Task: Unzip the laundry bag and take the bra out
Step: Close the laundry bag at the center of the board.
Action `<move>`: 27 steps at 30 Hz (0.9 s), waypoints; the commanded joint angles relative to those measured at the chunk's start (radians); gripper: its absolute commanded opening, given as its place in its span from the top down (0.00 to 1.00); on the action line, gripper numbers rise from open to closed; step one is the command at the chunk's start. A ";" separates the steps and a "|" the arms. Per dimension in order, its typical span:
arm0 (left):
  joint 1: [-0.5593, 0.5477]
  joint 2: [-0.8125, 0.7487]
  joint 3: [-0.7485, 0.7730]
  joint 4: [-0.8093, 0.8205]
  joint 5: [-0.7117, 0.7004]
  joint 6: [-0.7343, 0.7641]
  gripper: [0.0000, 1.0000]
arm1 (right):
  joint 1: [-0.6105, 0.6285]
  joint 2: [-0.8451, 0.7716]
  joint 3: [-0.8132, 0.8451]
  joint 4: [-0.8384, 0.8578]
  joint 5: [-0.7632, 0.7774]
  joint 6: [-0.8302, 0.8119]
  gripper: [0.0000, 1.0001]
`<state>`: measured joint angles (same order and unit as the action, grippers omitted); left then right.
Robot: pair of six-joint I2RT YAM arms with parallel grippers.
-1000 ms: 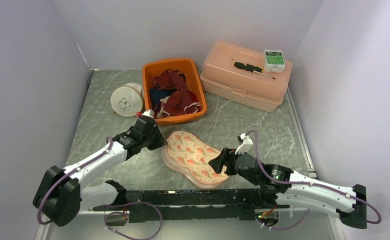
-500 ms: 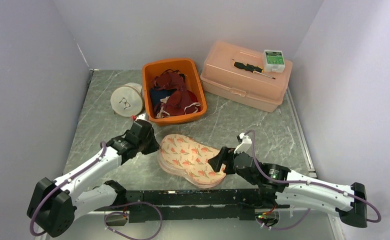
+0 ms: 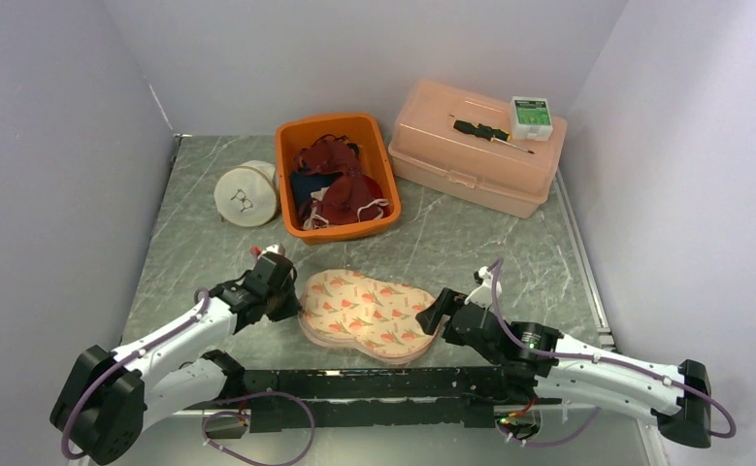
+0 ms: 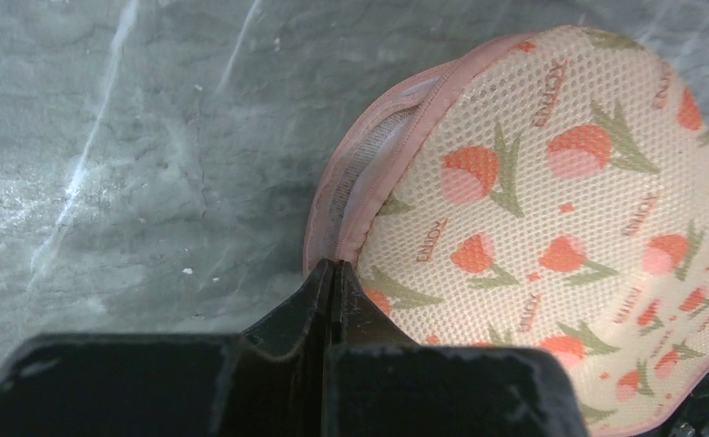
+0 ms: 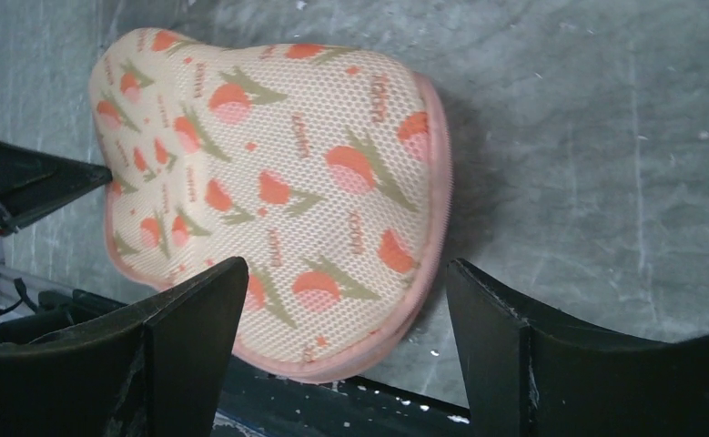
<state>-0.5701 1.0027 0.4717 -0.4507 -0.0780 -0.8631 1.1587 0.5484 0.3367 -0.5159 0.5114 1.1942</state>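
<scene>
The laundry bag (image 3: 364,311) is a flat cream mesh pouch with red tulips and a pink zipper rim, lying near the table's front edge. My left gripper (image 3: 291,294) is at its left end. In the left wrist view the jaws (image 4: 335,266) are pressed together right on the pink zipper seam of the bag (image 4: 560,182); the pull itself is hidden. My right gripper (image 3: 439,314) stands open at the bag's right end, and in the right wrist view the bag (image 5: 268,164) reaches between its spread fingers (image 5: 346,269). The bra is hidden.
An orange bin (image 3: 291,131) with dark red garments stands at the back. A round white mesh pouch (image 3: 246,194) lies to its left. A peach plastic case (image 3: 476,160) at the back right carries a screwdriver (image 3: 490,133) and a small green-white box (image 3: 530,115). A black rail (image 3: 354,383) runs along the front edge.
My left gripper has drawn back toward the near left, and the bag has slid and turned with it. The right gripper has backed off to the bag's right end and opened a little wider.
</scene>
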 commanded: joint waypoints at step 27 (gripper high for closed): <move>0.001 -0.014 -0.100 0.113 0.028 -0.026 0.97 | -0.234 0.115 -0.219 0.422 -0.368 0.031 0.41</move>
<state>-0.5697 0.9920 0.3832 -0.3538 -0.0677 -0.8814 0.9333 0.6327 0.1219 -0.1513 0.1749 1.2285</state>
